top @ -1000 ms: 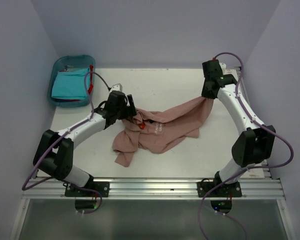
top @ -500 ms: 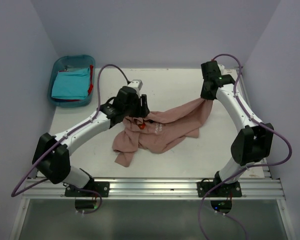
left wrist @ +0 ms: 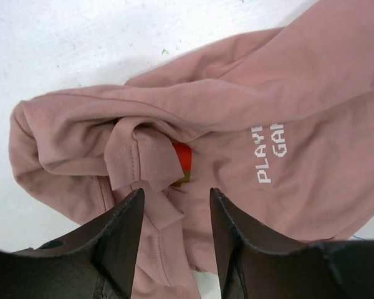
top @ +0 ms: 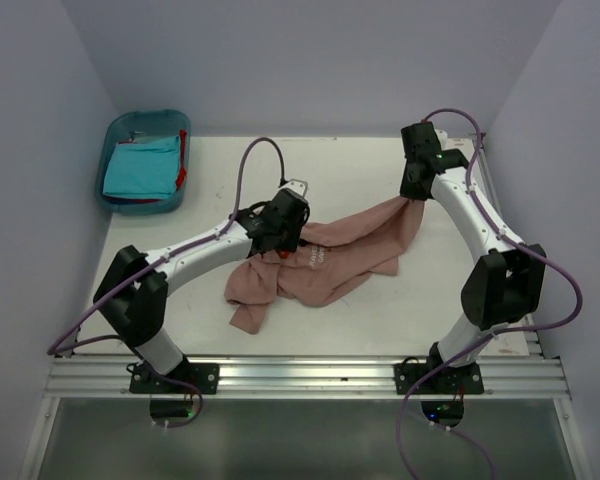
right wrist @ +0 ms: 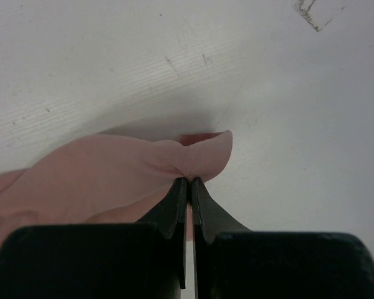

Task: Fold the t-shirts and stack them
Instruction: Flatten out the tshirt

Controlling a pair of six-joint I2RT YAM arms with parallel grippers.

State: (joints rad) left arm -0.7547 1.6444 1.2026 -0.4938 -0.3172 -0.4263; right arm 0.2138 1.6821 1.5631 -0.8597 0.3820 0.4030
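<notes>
Since the pink t-shirt [top: 325, 262], crumpled on the worktop [top: 360, 170] right of the blue bin [top: 145, 120], looks light and limp, edges suit pinching: the right pincer [right wrist: 190, 180] is clenched on its corner farthest from the bin, and the left pincer [left wrist: 176, 196] hovers above the shirt, jaws apart.

The flat white table [top: 430, 300] carries 2 things. A crumpled dusty pink cloth t-shirt [top: 330, 265] lies near its middle. A blue plastic bin [top: 140, 122] sits at its far left corner.
</notes>
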